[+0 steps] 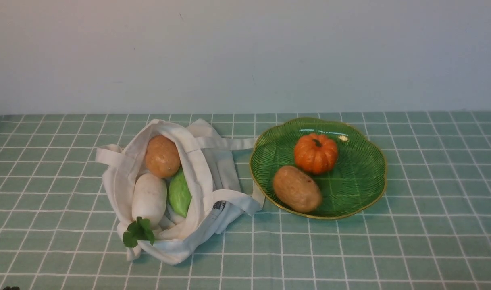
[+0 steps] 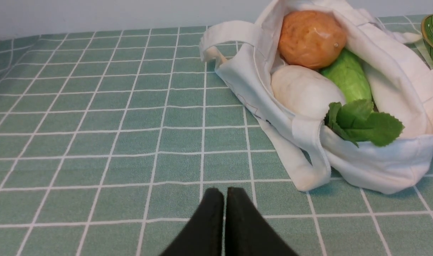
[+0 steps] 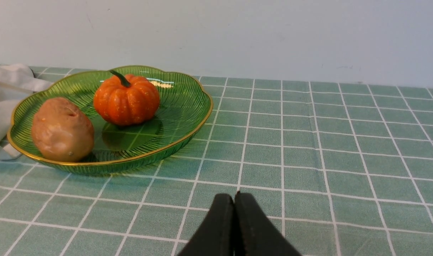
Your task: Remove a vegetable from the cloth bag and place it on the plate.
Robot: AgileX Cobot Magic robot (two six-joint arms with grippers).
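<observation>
Two vegetables already lie on the green ribbed glass plate with a gold rim (image 1: pixel 362 177): a small orange pumpkin (image 1: pixel 316 153) toward the far side and a brown potato (image 1: pixel 297 188) at the near left edge, the two just beside each other. Left of the plate, the white cloth bag (image 1: pixel 213 177) lies open on the green checked tabletop (image 1: pixel 431 241), one strap reaching toward the plate's rim. Inside it sit another brown potato (image 1: pixel 162 156), a white radish (image 1: pixel 149 198) with green leaves (image 1: pixel 138 232) spilling over the near edge, and a light green vegetable (image 1: pixel 179 194) tucked beside the radish. Both pincers hover low over bare tabletop with their black tips pressed together, holding nothing: the left pincer (image 2: pixel 225 193) near the bag, the right pincer (image 3: pixel 234 199) near the plate.
</observation>
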